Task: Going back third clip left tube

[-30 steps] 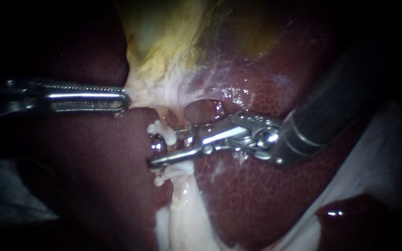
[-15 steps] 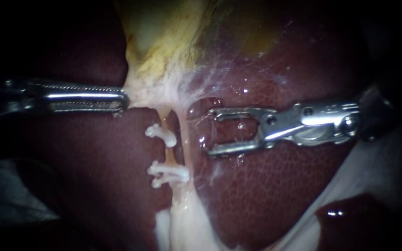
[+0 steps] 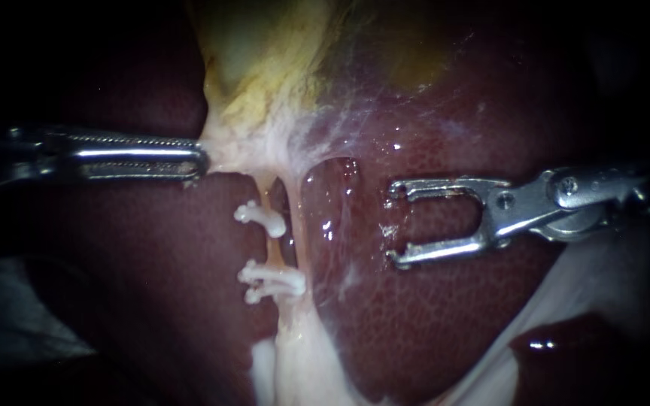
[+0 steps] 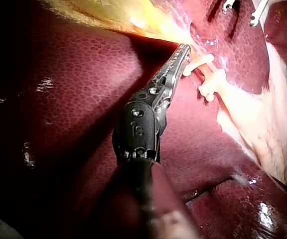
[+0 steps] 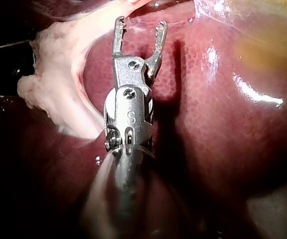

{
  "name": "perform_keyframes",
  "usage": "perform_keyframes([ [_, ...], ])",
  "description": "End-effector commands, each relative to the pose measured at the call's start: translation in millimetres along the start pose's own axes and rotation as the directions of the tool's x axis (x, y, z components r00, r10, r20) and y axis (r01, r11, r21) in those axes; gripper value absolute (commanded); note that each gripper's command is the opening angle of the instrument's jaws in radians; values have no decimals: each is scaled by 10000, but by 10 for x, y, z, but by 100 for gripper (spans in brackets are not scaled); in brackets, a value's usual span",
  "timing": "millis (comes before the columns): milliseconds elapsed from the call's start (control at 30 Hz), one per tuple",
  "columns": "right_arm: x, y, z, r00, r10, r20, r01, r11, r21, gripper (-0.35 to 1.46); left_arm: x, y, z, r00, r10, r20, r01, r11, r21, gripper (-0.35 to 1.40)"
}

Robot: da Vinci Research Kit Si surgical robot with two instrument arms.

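Endoscope view: left instrument [image 3: 201, 162] comes in level from the left, its hand clenched on the pale tissue [image 3: 242, 150] just under the yellow gallbladder [image 3: 265, 60]; the tissue is drawn taut toward it. The left tube [image 3: 267, 194] runs down from that tissue over the liver [image 3: 430, 323]. It carries three white clips, one upper clip [image 3: 261, 218] and, apart from it, two lower clips close together, all lying across the tube with their ends sticking out to its left. The tube ends below in a fatty mass [image 3: 295, 361]. Right instrument [image 3: 394, 223] lies well apart from the tube, to its right, over bare liver; its hand is released, with a wide gap between the two halves and nothing in it. Left wrist view adds the toothed edge of the left instrument [image 4: 183, 50], pressed together on the tissue; the upper clip [image 4: 198, 63] lies just beside its tip and the lower clips [image 4: 211, 87] a little further on. Only the two tips of the right instrument [image 4: 240, 12] show here, far ahead. Right wrist view alone shows the notched inner tips of the right instrument [image 5: 139, 24], spread above the liver [image 5: 223, 124] with the fatty mass [image 5: 54, 84] beside it; I cannot tell whether the tips touch the liver.
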Motion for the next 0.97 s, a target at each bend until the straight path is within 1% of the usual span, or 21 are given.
perform_keyframes([
  [33, 0, 0, 0, 10000, -3, 50, 3, 10000, 9, 50, -1, -1, 1, 10000, -6, 3, 6, 10000, 6, -35],
  [167, 0, -2, -1, 10000, -64, 51, 64, 10000, 16, 50, -5, -6, 10, 10000, 77, 54, -77, 10000, 42, -35],
  [267, 2, -4, -1, 9999, -65, 80, 64, 10000, 21, 50, -15, -16, 21, 9999, -102, 88, 101, 9999, 126, -35],
  [400, 3, -6, -1, 9999, -65, 109, 64, 10000, 27, 50, -32, -32, 40, 9993, -303, 221, 300, 9995, 126, -35],
  [467, 4, -7, -1, 9999, -66, 137, 66, 10000, 36, 50, -37, -38, 46, 9992, -273, 304, 268, 9995, 151, -35],
  [567, 5, -8, -1, 9998, -68, 165, 68, 10000, 44, 50, -41, -45, 51, 9990, -306, 328, 301, 9994, 161, -35],
  [667, 5, -9, -1, 9998, -69, 165, 68, 10000, 46, 50, -42, -48, 51, 9989, -302, 357, 297, 9994, 165, -35],
  [967, 5, -10, -1, 9998, -70, 194, 69, 10000, 53, 50, -41, -45, 50, 9989, -308, 356, 302, 9994, 173, -35],
])
